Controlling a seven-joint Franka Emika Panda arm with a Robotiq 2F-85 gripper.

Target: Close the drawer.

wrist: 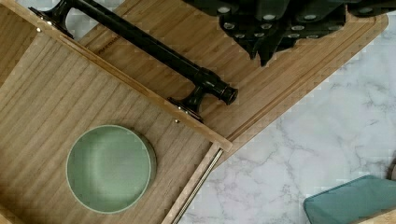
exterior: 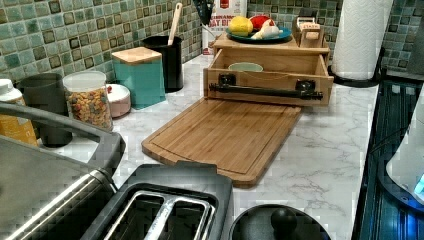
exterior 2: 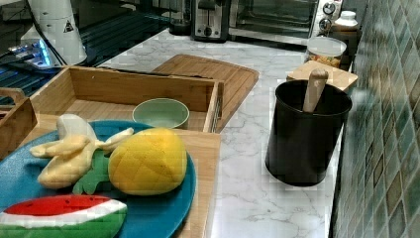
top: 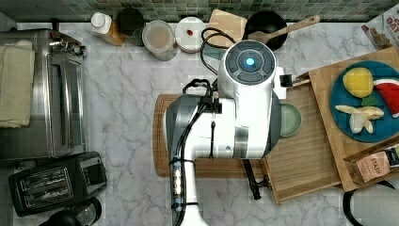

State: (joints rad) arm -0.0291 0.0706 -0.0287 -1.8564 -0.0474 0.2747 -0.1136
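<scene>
**Drawer still pulled out, nothing pushed yet**

I see the drawer [exterior: 267,75] standing well out from under the wooden top [exterior: 270,44] that carries the blue fruit plate [exterior 2: 163,210]. Its slatted floor is exposed, and a green bowl [wrist: 110,167] sits inside near one corner. The black bar handle [wrist: 154,49] on the front hangs over the edge of the cutting board [exterior: 225,135], which lies flat on the counter right in front of the drawer.

My gripper [wrist: 275,25] hovers above the cutting board, just beside the handle and not touching it in the wrist view. The fingers are clenched. I judge the task as not begun: the whole travel of the drawer is left, and I need to get against the front panel or handle and push it in.

Around this, the marble counter [top: 127,94] holds a toaster [top: 56,183] and a toaster oven [top: 42,94] on the top view's left. Jars and a black utensil pot [exterior 2: 304,131] stand along the tiled wall [exterior: 60,35]. A paper towel roll [exterior: 360,35] stands on the left view's right.
</scene>
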